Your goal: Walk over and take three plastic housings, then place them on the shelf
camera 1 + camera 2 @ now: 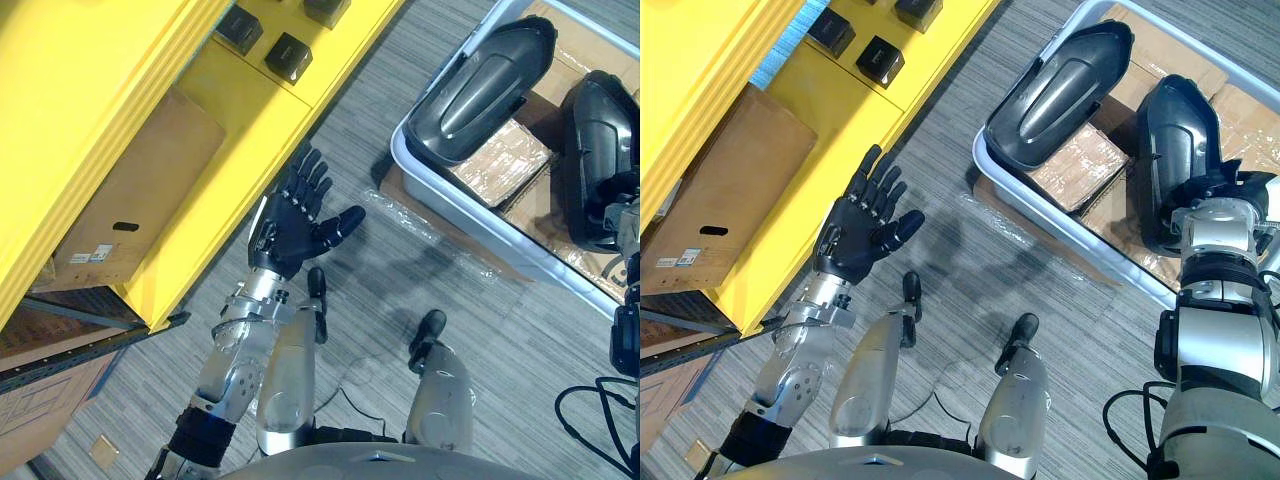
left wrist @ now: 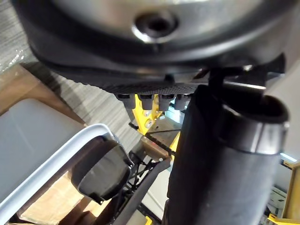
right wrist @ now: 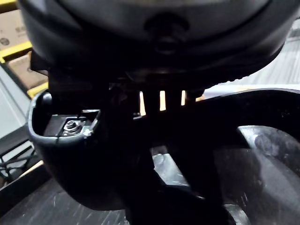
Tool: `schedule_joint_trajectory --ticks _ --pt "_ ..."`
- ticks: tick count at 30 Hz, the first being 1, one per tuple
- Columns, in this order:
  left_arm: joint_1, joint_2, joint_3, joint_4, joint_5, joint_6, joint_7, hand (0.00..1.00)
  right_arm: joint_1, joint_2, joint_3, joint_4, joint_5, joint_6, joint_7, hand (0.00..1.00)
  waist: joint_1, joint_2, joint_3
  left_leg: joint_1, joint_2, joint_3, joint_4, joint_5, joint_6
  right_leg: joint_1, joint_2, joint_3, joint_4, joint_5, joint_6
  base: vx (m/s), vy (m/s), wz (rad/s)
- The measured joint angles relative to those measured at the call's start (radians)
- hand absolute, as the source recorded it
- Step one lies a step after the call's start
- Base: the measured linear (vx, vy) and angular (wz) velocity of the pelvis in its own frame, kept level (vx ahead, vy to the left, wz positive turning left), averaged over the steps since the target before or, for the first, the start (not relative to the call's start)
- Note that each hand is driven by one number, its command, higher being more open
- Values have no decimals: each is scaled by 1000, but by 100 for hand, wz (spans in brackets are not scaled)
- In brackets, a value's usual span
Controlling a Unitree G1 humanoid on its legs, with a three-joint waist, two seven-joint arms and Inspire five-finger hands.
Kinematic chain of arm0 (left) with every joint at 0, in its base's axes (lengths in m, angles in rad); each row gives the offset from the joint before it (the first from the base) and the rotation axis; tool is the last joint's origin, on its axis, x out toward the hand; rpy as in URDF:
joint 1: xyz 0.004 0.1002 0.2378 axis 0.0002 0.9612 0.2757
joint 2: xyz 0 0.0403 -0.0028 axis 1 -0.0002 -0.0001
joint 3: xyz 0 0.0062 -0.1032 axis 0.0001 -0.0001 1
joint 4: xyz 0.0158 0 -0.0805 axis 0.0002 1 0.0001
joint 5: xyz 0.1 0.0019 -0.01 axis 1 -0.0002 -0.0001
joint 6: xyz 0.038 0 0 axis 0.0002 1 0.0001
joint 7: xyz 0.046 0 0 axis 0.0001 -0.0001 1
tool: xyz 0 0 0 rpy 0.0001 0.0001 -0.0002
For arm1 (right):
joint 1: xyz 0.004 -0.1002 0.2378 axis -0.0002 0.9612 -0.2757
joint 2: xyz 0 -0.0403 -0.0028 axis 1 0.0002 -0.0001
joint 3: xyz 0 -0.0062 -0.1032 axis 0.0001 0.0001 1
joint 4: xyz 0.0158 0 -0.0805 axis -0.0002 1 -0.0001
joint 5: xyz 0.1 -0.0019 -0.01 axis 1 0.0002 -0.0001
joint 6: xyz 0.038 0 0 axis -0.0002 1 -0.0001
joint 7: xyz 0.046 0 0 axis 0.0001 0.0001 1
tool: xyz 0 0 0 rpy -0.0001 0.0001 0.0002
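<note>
Two dark glossy plastic housings lie on cardboard packing in a pale grey bin [image 1: 1040,215] on the floor at the right. The far housing [image 1: 1060,85] lies free. My right hand [image 1: 1232,188] rests on the near end of the other housing [image 1: 1175,130], and its dark surface [image 3: 262,159] sits right under the hand in the right wrist view. My left hand [image 1: 300,215] is open and empty, palm up, beside the front edge of the yellow shelf [image 1: 230,150]. The free housing [image 2: 101,171] also appears in the left wrist view.
A brown cardboard box [image 1: 130,190] sits on the shelf's lower level. Small black boxes [image 1: 288,55] stand on the same level. A clear plastic sheet [image 1: 430,230] lies on the grey striped carpet between the shelf and the bin.
</note>
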Motion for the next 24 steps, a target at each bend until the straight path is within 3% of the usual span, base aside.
schedule_joint_trajectory --ticks 8,11,17,24 --pt "61 16 6 -8 -33 -2 -2 100 18 0 -72 25 -12 -120 -176 0 -8 0 0 71 -4 22 -48 7 0 45 0 14 -22 5 7 1 0 -5" --pt "104 20 26 -56 -31 2 -2 100 68 0 -107 -104 -66 -160 -242 0 -32 -2 2 126 -8 29 -94 20 -2 93 4 12 -59 16 13 41 -13 -4" --pt "140 32 90 -211 -31 39 2 100 247 3 -132 -574 -226 -278 -329 0 -62 -16 -5 287 -10 38 -206 41 -22 243 27 -9 -155 31 20 71 -35 -2" --pt "129 20 25 -221 -122 199 1 100 418 279 -92 -824 -395 -352 -326 0 -59 -100 -155 427 -4 81 -371 83 -48 320 52 -10 -228 48 21 123 -44 -10"
